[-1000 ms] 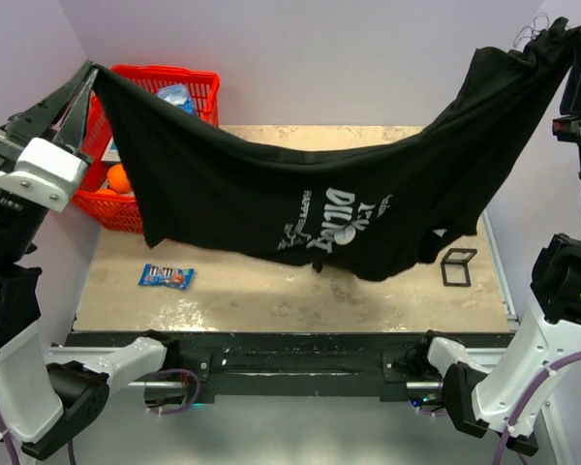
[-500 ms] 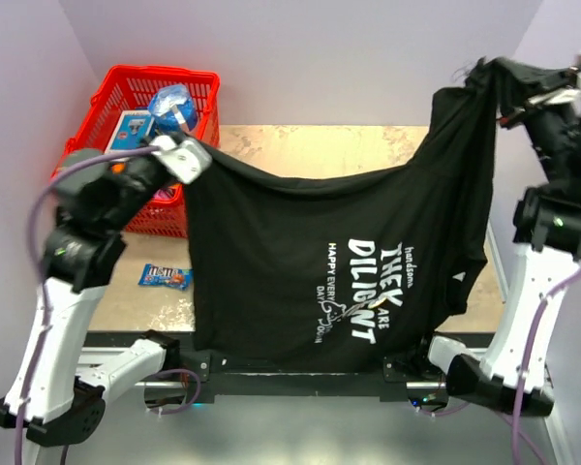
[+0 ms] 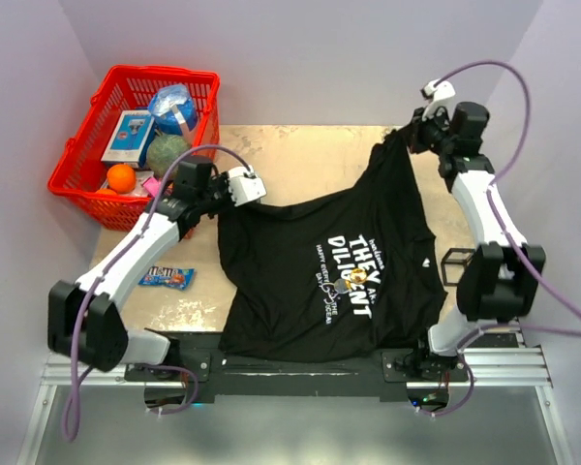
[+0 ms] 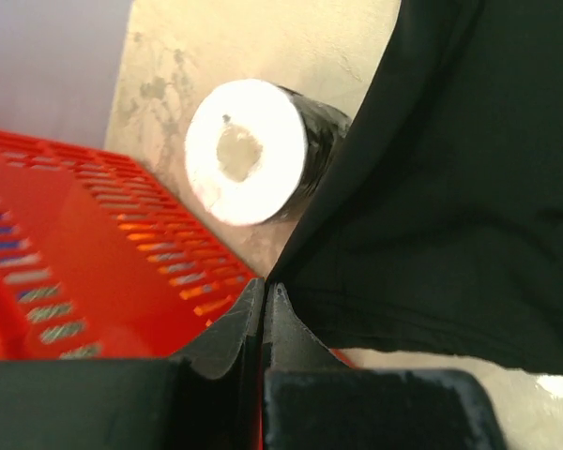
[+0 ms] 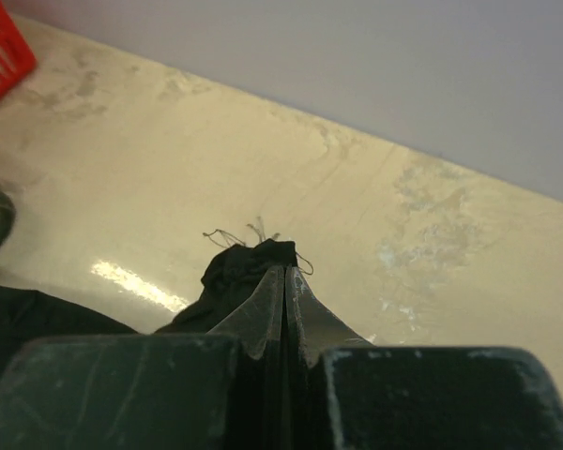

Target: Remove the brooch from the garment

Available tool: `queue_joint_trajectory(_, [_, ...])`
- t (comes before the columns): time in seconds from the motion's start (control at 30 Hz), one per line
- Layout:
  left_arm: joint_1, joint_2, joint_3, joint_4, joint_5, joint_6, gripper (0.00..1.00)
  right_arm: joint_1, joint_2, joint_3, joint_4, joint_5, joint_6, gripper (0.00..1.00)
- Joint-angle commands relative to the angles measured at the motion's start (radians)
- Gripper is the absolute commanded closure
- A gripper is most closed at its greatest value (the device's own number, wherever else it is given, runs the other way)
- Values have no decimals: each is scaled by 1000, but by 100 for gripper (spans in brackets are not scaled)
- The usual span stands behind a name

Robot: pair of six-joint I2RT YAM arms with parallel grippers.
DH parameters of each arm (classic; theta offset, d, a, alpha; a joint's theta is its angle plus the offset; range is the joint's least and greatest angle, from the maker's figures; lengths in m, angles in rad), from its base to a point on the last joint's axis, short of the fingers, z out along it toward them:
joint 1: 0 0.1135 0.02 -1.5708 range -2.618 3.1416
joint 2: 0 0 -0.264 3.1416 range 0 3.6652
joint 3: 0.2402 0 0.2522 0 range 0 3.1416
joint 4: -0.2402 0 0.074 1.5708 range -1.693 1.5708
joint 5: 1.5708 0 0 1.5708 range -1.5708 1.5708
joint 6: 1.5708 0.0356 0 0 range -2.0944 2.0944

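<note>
The left gripper pinches an edge of the garment at nine o'clock. The right gripper pinches a bunched corner at one o'clock. The garment drapes over the table, with a gold brooch among its central lettering.

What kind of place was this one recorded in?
Probably a lab robot workcell, not a home: plain lilac walls box in a beige table, a metal rail runs along its near edge, and a red basket holds assorted props.

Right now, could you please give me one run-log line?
left gripper: shut on T-shirt | right gripper: shut on T-shirt | brooch: on T-shirt front, not removed
</note>
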Motion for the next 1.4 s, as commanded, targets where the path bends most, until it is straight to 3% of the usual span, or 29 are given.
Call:
queue_joint_trajectory(0.0, [6, 111, 106, 91, 65, 28, 100, 10, 110, 110, 51, 91, -99, 100])
queue_joint_trajectory(0.2, [6, 323, 163, 75, 99, -22, 100, 50, 290, 247, 40, 128, -139, 100])
queue_joint_trajectory(0.73, [42, 772, 568, 247, -198, 16, 100, 93, 731, 710, 43, 295, -112, 100])
queue_joint_trajectory(0.93, [96, 837, 693, 246, -195, 93, 100, 90, 862, 897, 51, 363, -79, 100])
queue_joint_trajectory(1.13, [93, 791, 634, 206, -154, 85, 100, 93, 870, 864, 59, 377, -75, 100])
queue_joint_trajectory(1.23, [76, 739, 605, 192, -96, 31, 100, 91, 824, 844, 17, 345, -67, 74])
queue_joint_trajectory(1.27, [66, 720, 600, 186, -76, 16, 94, 91, 804, 838, 8, 328, -67, 60])
queue_joint_trajectory(1.33, [44, 664, 589, 189, -47, -24, 83, 91, 728, 806, -13, 291, -78, 53])
queue_joint_trajectory(1.37, [18, 645, 580, 195, -48, -36, 69, 93, 695, 787, -18, 248, -99, 50])
